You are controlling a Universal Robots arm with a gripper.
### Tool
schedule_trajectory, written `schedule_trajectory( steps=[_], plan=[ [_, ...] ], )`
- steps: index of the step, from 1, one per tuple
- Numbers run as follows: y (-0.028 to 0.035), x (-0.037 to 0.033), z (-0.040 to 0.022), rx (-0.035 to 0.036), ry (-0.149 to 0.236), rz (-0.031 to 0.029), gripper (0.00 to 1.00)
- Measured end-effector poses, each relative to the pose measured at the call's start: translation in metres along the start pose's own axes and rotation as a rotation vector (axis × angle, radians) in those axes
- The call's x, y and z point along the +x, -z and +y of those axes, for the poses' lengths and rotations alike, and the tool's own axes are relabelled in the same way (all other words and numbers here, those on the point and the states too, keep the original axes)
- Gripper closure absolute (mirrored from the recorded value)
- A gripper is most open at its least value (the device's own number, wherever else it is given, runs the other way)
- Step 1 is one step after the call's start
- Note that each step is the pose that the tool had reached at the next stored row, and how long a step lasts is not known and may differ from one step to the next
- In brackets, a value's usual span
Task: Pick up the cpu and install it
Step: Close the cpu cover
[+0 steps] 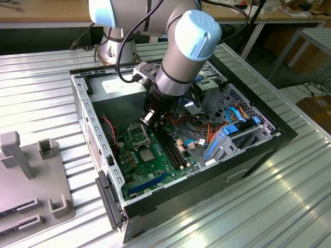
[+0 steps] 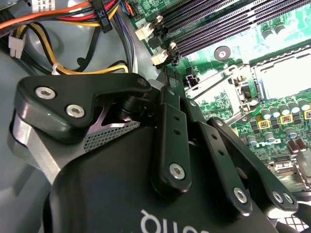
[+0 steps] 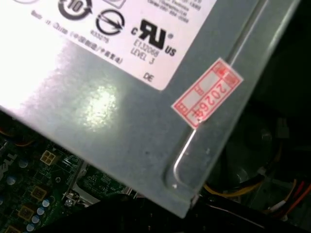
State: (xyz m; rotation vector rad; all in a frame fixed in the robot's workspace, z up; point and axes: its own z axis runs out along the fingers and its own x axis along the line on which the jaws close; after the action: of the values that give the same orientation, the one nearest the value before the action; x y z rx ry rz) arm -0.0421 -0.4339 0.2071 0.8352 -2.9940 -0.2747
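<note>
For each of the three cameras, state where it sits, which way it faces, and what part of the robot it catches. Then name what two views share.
Exterior view: off the arm, above the table, looking down into the open computer case; the arm's grey and blue joints hang over the motherboard.
Second wrist view: on the arm, looking past the gripper's black linkage at the motherboard and cables.
First wrist view: on the arm, facing the grey power supply; no clear robot part.
Shared: exterior and first wrist views both show the power supply.
</note>
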Motion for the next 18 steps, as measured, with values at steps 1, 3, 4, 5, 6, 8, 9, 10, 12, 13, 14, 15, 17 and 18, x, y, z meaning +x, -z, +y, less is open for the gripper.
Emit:
schedule_trajectory(
  steps=[1,3,4,5,6,8,9,10,12,13,14,15,17,18],
  plan=[
    [0.0014,0.0000,0.0003,-0.0001,0.000,-0.0001,0.89],
    [0.0061,0.0000,0.0012,0.0001,0.000,0.0003,0.89],
    [0.0070,0.0000,0.0014,0.0005,0.001,0.0006,0.89],
    [0.0071,0.0000,0.0015,0.0006,0.001,0.0006,0.89],
    [0.0071,0.0000,0.0015,0.0009,0.001,0.0008,0.89],
    [0.0068,-0.0002,0.0016,0.0011,0.001,0.0010,0.89],
    [0.0057,-0.0006,0.0015,0.0009,0.001,0.0008,0.89],
    [0.0047,-0.0007,0.0012,0.0009,0.002,0.0008,0.89],
    [0.0023,-0.0010,0.0008,0.0010,0.001,0.0009,0.89],
    [0.0014,-0.0011,0.0006,0.0009,0.001,0.0008,0.89],
    [-0.0001,-0.0010,0.0004,0.0009,0.001,0.0009,0.89],
    [-0.0009,-0.0010,0.0002,0.0009,0.002,0.0008,0.89],
    [-0.0013,-0.0003,0.0005,0.0010,0.004,0.0015,0.89],
    [-0.0014,0.0005,0.0009,0.0009,0.006,0.0017,0.89]
  ],
)
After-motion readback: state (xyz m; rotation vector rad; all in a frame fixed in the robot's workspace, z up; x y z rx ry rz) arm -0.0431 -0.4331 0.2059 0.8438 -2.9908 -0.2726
